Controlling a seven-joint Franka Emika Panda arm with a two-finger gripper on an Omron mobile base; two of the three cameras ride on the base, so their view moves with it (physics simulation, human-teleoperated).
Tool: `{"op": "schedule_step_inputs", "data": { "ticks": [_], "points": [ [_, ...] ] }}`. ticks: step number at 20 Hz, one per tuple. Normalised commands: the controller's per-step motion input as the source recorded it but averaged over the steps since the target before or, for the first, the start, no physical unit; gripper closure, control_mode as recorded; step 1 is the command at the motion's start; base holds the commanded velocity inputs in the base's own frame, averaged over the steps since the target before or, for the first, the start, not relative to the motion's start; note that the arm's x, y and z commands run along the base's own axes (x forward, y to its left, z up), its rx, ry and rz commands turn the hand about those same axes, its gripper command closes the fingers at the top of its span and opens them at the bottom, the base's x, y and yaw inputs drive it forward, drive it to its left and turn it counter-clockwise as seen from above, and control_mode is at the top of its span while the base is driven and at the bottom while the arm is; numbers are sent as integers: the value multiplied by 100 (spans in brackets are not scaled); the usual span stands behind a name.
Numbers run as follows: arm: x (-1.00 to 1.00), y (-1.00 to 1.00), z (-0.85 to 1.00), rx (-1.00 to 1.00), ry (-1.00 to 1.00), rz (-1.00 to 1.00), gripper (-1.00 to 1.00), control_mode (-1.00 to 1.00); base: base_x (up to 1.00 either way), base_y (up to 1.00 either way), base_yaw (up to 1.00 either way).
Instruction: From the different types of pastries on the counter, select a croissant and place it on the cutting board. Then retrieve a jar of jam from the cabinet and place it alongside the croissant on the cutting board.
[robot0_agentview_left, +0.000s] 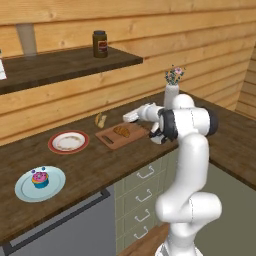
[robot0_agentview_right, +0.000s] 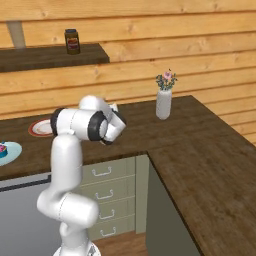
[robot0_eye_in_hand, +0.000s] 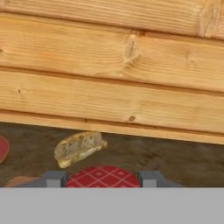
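Note:
The croissant lies on the light-brown cutting board on the dark wood counter. My gripper hovers just above the board's far right corner and points at the plank wall. In the hand view my gripper is shut on the jar of jam, a red chequered round between the two fingertips. The pink-frosted cupcake sits on a pale blue plate at the left. The cabinet is below the counter.
A small pale yellow item lies by the wall behind the board. A red-rimmed plate sits left of the board. A white vase with flowers stands at the right. A dark brown jar is on the wall shelf.

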Motion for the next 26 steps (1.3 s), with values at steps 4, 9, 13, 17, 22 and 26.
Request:
{"op": "schedule_step_inputs", "data": {
  "ticks": [4, 9, 13, 17, 22, 26],
  "points": [
    [22, -19, -100, 6, -9, 20, 100, -100, 0, 0, 0],
    [18, -22, -63, 5, -3, 21, 100, -100, 0, 0, 0],
    [42, -60, -50, 12, -14, 17, 100, -100, 0, 0, 0],
    [57, -87, -56, 17, -23, 24, 100, -100, 0, 0, 0],
    [38, -62, -80, 9, -21, 31, 100, -100, 0, 0, 0],
    [31, -37, -100, 4, -11, 33, 100, -100, 0, 0, 0]
  ]
}}
